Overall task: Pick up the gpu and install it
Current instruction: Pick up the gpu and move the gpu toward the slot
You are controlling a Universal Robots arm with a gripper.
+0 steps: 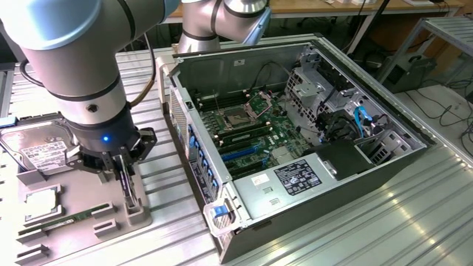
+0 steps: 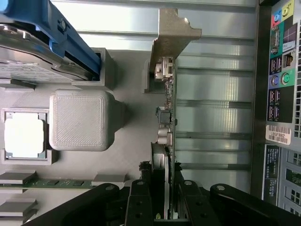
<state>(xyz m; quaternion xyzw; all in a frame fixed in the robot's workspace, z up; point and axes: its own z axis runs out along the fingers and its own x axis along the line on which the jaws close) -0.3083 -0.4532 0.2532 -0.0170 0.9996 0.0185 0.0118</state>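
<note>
Gripper closed on the upright green gpu card with its silver end bracket.
The gpu stands edge-on in a slot of the grey plastic holder tray, directly at the gripper; it is clamped. Near the gripper lie a narrow green RAM stick and a silver hard drive with white label. Farther off, the open black computer case lies on the ribbed metal worktop.

The gripper clamps the gpu in a crowded tray; a gray block and the hard drive stand close on one side; on the other, bare table runs to the case wall; the motherboard lies open from above; drive cage and cables crowd one end.
</note>
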